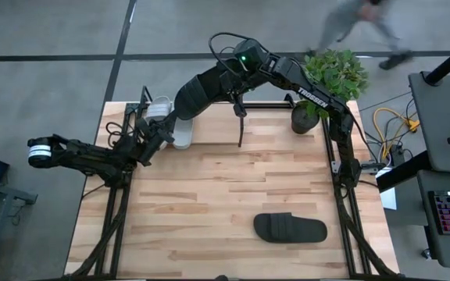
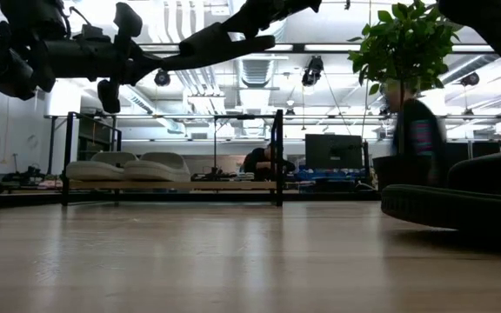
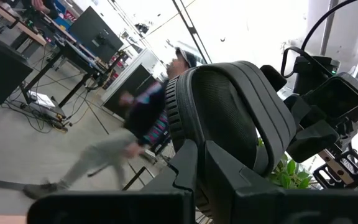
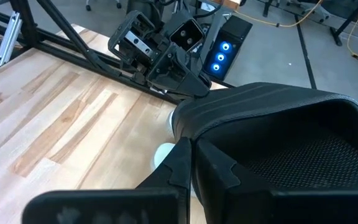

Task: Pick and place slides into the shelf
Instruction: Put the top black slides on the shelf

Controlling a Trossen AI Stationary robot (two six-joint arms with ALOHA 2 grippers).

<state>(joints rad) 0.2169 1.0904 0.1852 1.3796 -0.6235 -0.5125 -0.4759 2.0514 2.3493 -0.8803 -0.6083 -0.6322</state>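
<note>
Four slides are in play, two pale and two black. One black slide (image 1: 290,228) lies flat on the table (image 1: 209,195) near its front right corner, well apart from everything else; in the low view only its edge shows, cut off at the frame's right side. The other black slide (image 1: 197,94) is in the air over the back edge, left of the middle, held at both ends: the right gripper (image 4: 188,149) is pinched on its strap, and the left gripper (image 3: 197,155) is pinched on the edge of its sole. In the left wrist view the slide's ribbed strap fills the middle, and the right arm's wrist camera shows just past it.

Two pale slides (image 2: 129,165) sit side by side on the shelf (image 2: 172,184) in the low view. From above, the arms and the held slide cover them; only a pale patch (image 1: 180,136) shows by the back left corner. The shelf's thin black rods are hard to trace from above; one upright post stands near the middle of the back edge.

One potted plant (image 1: 330,78) stands at the back right corner. One person (image 1: 362,23), blurred, walks on the floor beyond the table.
</note>
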